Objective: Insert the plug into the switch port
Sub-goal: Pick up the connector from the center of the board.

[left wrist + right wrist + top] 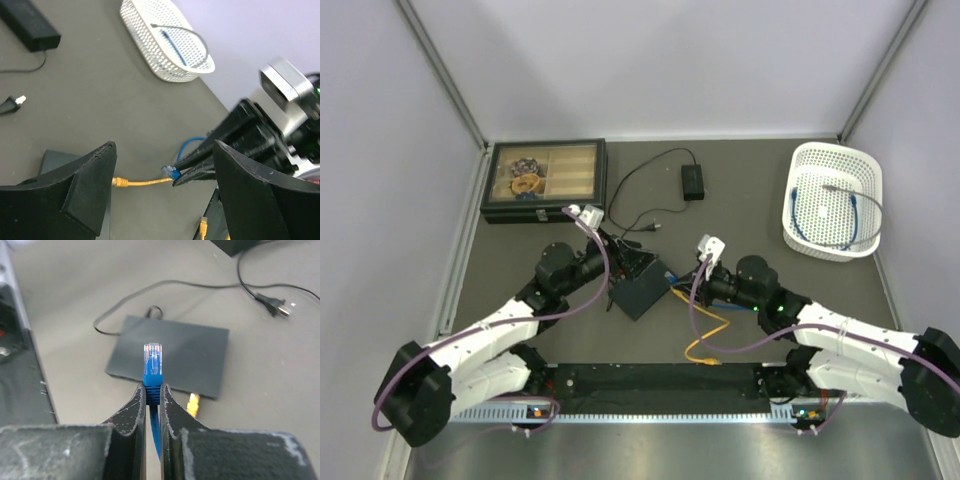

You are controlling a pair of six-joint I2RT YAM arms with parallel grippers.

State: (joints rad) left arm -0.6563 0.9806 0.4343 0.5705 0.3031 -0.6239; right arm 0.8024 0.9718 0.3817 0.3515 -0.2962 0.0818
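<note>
Nearest you, a yellow cable (705,335) lay looped on the table (510,250) and ran to the near edge of the switch box (195,352). Your right gripper (152,390) was pinched tight on the blue plug (153,357). The plug's clear tip pointed at that edge, close to it but not touching. You could not make out the switch port itself. Your left gripper (165,146) stood wide apart over the box's far corner, gripping nothing. Beyond lay a black power brick (693,181) with its lead. A compartment case (545,180) sat at far left, and at far right a white basket (835,148) held a blue cable (172,47).
</note>
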